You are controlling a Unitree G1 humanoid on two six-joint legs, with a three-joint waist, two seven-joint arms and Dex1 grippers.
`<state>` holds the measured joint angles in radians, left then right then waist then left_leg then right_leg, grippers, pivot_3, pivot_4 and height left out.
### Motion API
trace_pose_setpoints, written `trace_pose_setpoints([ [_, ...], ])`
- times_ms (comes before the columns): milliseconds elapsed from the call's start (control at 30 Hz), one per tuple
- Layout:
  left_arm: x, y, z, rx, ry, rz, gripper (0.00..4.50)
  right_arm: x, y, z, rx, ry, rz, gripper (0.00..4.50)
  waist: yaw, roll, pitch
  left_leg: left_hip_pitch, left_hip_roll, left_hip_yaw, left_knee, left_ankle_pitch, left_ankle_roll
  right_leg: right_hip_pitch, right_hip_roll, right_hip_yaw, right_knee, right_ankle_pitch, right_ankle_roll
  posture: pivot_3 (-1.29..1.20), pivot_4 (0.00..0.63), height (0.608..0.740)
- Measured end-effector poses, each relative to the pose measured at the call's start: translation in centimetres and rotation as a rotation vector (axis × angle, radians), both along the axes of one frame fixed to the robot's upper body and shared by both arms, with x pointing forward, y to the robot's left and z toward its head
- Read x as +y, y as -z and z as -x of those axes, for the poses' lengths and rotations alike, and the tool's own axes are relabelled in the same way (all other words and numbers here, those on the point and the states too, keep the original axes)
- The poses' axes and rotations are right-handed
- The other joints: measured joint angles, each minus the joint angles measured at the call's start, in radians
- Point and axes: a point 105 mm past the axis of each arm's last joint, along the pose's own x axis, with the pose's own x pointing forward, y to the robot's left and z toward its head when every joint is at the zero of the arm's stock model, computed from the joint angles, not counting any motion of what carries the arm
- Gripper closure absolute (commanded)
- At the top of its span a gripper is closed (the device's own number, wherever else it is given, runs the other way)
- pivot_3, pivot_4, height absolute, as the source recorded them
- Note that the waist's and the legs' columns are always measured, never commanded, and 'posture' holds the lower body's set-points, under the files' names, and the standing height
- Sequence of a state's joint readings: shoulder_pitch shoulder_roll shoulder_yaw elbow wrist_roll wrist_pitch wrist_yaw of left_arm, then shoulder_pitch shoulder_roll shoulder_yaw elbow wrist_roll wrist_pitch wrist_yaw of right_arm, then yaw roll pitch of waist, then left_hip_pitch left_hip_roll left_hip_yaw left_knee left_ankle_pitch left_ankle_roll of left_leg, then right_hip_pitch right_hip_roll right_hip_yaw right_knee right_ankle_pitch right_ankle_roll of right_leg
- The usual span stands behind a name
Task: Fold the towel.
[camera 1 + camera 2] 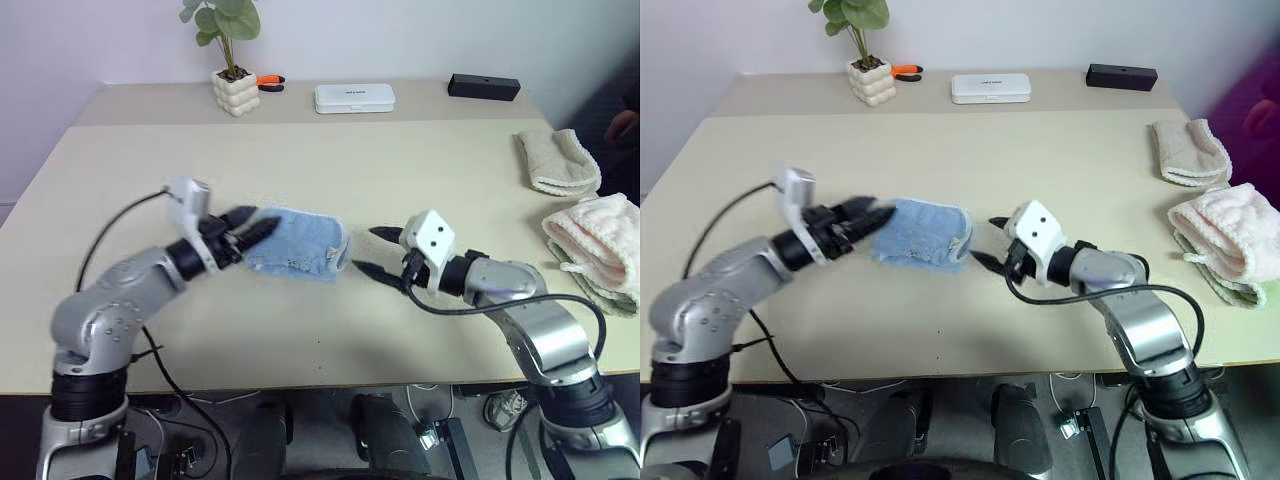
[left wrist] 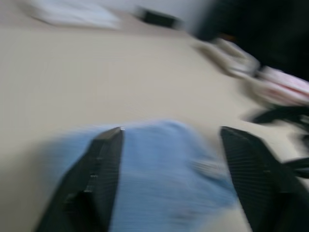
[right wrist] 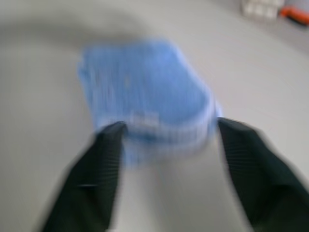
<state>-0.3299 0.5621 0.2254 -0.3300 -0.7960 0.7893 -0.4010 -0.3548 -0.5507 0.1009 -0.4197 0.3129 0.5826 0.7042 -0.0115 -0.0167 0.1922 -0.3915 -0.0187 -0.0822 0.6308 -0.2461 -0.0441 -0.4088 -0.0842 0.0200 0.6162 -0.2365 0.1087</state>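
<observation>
The towel (image 1: 297, 246) is a small light blue cloth lying folded into a compact bundle on the middle of the beige table (image 1: 330, 170). My left gripper (image 1: 258, 224) is at the towel's left end, open, with its black fingers (image 2: 96, 174) in the air above the cloth. My right gripper (image 1: 365, 250) hovers just off the towel's right end, open and pointing at it, with a small gap between its tips and the cloth. In the right wrist view the towel (image 3: 145, 92) lies just beyond the spread fingers (image 3: 96, 164).
A beige rolled towel (image 1: 556, 160) and a pale pink towel (image 1: 600, 245) lie at the table's right side. Along the back stand a potted plant (image 1: 234, 88), an orange tool (image 1: 270, 82), a white case (image 1: 354, 97) and a black box (image 1: 484, 87).
</observation>
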Motion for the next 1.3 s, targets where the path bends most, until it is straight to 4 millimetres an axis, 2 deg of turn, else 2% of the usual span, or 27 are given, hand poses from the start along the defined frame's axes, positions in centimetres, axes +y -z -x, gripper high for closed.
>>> trace_pose_setpoints([
  [33, 0.6, 0.2, -0.4, -0.005, -0.032, -0.028, 3.37, 0.5, -0.4, -0.3, 0.005, -0.001, -0.032, 3.34, 0.0, 0.0, 0.0, 0.0, 0.0, 0.0, 0.0, 0.0, 0.0, 0.0, 0.0, 0.0, 0.0, 0.0, 0.0, 0.0, 0.15, 0.738],
  [100, 0.8, 1.0, -1.0, -0.008, -0.066, -0.083, 4.46, 2.1, -0.8, -1.1, 0.017, -0.011, -0.087, 4.46, 0.0, 0.0, 0.0, 0.0, 0.0, 0.0, 0.0, 0.0, 0.0, 0.0, 0.0, 0.0, 0.0, 0.0, 0.001, 0.0, 0.15, 0.738],
  [167, -0.3, 2.5, -1.4, 0.013, -0.053, -0.136, 4.46, 3.7, -0.5, -2.0, 0.043, -0.002, -0.119, 4.46, -0.001, 0.0, 0.0, 0.0, 0.0, 0.0, 0.0, 0.0, 0.0, 0.0, 0.0, 0.0, 0.0, 0.001, 0.001, 0.0, 0.15, 0.738],
  [233, -2.0, 4.3, -1.5, 0.035, -0.015, -0.173, 4.46, 5.1, 0.9, -3.0, 0.1, 0.029, -0.13, 4.46, 0.0, 0.0, 0.0, 0.0, 0.0, 0.0, 0.0, 0.0, 0.0, -0.001, 0.0, 0.0, 0.0, 0.001, 0.001, 0.0, 0.15, 0.738],
  [333, -3.5, 7.1, -2.0, 0.064, -0.001, -0.23, 4.46, 5.8, 4.6, -4.5, 0.207, 0.114, -0.082, 4.46, -0.002, 0.0, 0.0, 0.0, 0.0, 0.001, -0.001, 0.0, 0.0, -0.001, 0.0, 0.0, 0.0, 0.001, 0.001, 0.0, 0.15, 0.738],
  [400, -3.9, 8.6, -2.1, 0.091, -0.007, -0.238, 4.46, 5.6, 7.2, -4.9, 0.266, 0.162, -0.028, 4.46, -0.002, 0.0, 0.0, -0.001, 0.0, 0.001, -0.001, 0.0, 0.0, -0.002, 0.0, 0.0, 0.001, 0.001, 0.001, 0.0, 0.15, 0.738],
  [600, -3.7, 9.5, -2.4, 0.064, -0.028, -0.239, 4.46, 5.4, 7.8, -4.8, 0.211, 0.174, -0.004, 4.46, -0.003, 0.002, -0.003, 0.002, 0.0, 0.0, -0.001, 0.0, 0.0, 0.0, 0.0, 0.0, 0.003, 0.001, 0.002, 0.0, 0.15, 0.738],
  [700, -3.0, 9.4, -1.5, 0.035, -0.031, -0.178, 4.5, 4.7, 7.1, -4.8, 0.228, 0.193, -0.062, 3.59, -0.004, 0.002, -0.003, 0.001, 0.0, 0.0, 0.0, 0.0, 0.0, -0.002, 0.0, 0.0, 0.003, 0.001, 0.002, 0.0, 0.15, 0.738],
  [767, -1.8, 8.9, -1.0, 0.015, -0.049, -0.143, 4.5, 3.5, 5.6, -4.7, 0.263, 0.207, -0.132, 2.72, -0.003, 0.002, -0.003, 0.0, 0.0, -0.001, 0.0, 0.0, 0.0, -0.002, 0.0, 0.0, 0.004, 0.001, 0.002, 0.0, 0.15, 0.738],
  [833, 0.2, 7.7, -0.1, -0.037, -0.059, -0.16, 4.5, 1.7, 3.7, -4.3, 0.312, 0.227, -0.212, 1.67, -0.004, 0.002, -0.003, 0.0, 0.0, -0.001, -0.001, 0.0, 0.0, -0.003, 0.0, 0.0, 0.004, 0.001, 0.001, 0.0, 0.15, 0.738],
  [933, 1.4, 6.0, 1.6, -0.112, -0.006, -0.21, 4.5, 0.2, 3.2, -3.8, 0.435, 0.275, -0.304, 0.16, -0.004, 0.002, -0.003, 0.0, 0.0, 0.0, -0.001, 0.0, 0.0, -0.003, 0.0, 0.0, 0.004, 0.0, -0.001, 0.0, 0.15, 0.738],
  [967, 1.3, 5.7, 2.0, -0.123, 0.021, -0.221, 4.5, 0.2, 3.4, -3.6, 0.473, 0.283, -0.322, 0.03, -0.004, 0.002, -0.002, 0.0, 0.0, 0.0, -0.002, 0.0, 0.0, -0.003, 0.0, 0.0, 0.003, -0.001, -0.002, 0.0, 0.15, 0.738],
  [1133, -0.1, 5.5, 4.7, -0.12, 0.177, -0.238, 4.5, 0.7, 4.7, -2.6, 0.669, 0.314, -0.413, 0.03, -0.004, 0.003, -0.002, 0.0, 0.0, 0.0, -0.001, 0.0, 0.0, -0.003, 0.0, 0.0, 0.003, -0.001, -0.002, 0.0, 0.15, 0.738],
  [1300, -0.7, 5.0, 5.1, -0.137, 0.201, -0.245, 4.5, 1.7, 6.1, -2.8, 0.771, 0.344, -0.454, 0.03, -0.006, 0.004, -0.002, 0.0, 0.0, 0.0, -0.001, 0.0, 0.0, -0.002, 0.0, 0.0, 0.003, -0.001, -0.002, 0.0, 0.15, 0.738],
])
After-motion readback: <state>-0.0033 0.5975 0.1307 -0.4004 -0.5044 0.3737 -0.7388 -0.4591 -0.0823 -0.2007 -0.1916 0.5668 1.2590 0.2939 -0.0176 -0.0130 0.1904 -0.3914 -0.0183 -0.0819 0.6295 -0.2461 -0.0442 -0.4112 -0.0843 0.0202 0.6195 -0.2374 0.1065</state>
